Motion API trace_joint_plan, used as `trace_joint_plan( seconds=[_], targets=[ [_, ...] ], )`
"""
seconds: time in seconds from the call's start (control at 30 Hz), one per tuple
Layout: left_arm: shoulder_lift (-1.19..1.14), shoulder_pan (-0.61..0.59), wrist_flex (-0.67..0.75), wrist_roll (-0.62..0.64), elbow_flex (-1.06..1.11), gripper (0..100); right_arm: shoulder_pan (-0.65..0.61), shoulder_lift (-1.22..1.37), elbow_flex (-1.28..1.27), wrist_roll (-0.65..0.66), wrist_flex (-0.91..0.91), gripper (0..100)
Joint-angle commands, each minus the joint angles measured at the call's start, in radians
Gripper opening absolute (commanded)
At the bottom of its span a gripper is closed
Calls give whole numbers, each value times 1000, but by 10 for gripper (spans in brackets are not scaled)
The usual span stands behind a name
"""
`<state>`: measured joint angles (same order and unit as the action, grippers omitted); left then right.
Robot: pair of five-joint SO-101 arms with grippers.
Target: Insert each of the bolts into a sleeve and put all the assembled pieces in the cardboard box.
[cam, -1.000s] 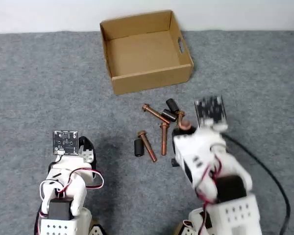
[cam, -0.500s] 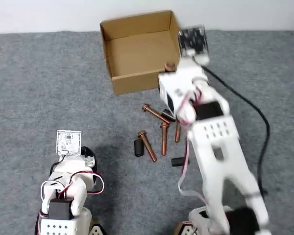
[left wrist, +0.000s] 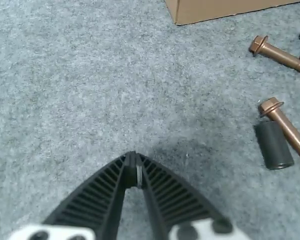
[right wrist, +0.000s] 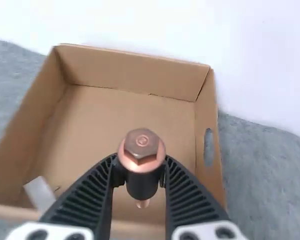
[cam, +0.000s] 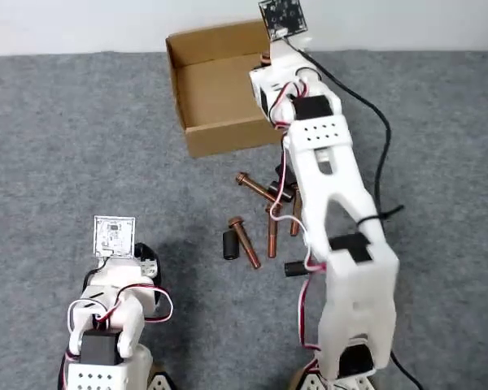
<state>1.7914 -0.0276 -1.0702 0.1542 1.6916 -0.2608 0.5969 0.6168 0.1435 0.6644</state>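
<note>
The right arm stretches far out across the grey tabletop (cam: 81, 146) to the cardboard box (cam: 228, 138). The right gripper (right wrist: 140, 172) hangs over the box's open inside, and its black ribbed fingers (right wrist: 97, 185) pinch a dark sleeve (right wrist: 141, 184) from both sides. A copper bolt (right wrist: 141, 145) stands upright in that sleeve, with its hex head on top and its tip poking out below. The held piece is above the box floor, not resting on it.

The left gripper (left wrist: 132, 161) sits low over bare tabletop, well apart from the box, its fingers (left wrist: 110, 187) pressed together on nothing.

Between the arms, in front of the box, loose bolts (cam: 244, 241) lie flat. Loose sleeves (cam: 231, 244) lie among them, one just beside a bolt's head.
</note>
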Motion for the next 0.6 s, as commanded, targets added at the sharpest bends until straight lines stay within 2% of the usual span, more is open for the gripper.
trace_joint_plan(
  seconds=[0.0,0.2,0.43,0.57],
  targets=[
    [3,-5,32,-2,-7,6,5,107,198,54,-21,8],
    [3,-5,34,-2,-7,6,1,302,330,160,-21,8],
    [3,-5,34,-2,-7,6,-21,398,370,229,-19,13],
    [3,-5,34,-2,-7,6,-35,417,370,233,1,84]
  ],
)
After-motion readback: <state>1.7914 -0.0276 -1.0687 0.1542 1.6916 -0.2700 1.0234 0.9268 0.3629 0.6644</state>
